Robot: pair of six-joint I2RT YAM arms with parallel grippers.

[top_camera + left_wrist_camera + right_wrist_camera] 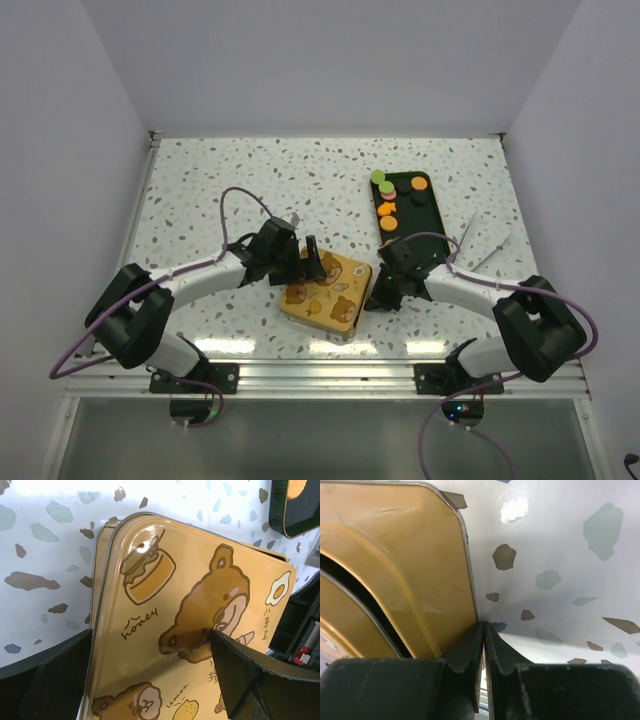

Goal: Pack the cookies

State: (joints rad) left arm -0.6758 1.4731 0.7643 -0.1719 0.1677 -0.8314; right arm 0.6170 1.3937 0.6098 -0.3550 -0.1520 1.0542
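Round orange cookies (pixel 388 211) on dark tray (pixel 427 212), left hand (pixel 311 261) wide open over tin (pixel 335 300), right hand (pixel 484 630) closed, empty

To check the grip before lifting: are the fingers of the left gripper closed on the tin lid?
No, in the left wrist view the left gripper holds its fingers wide apart over the tin lid, not clamped on it.

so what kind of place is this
Likely a lab test cell, not a kitchen: bare white walls enclose a speckled table, and robot arms are bolted to a metal rail.
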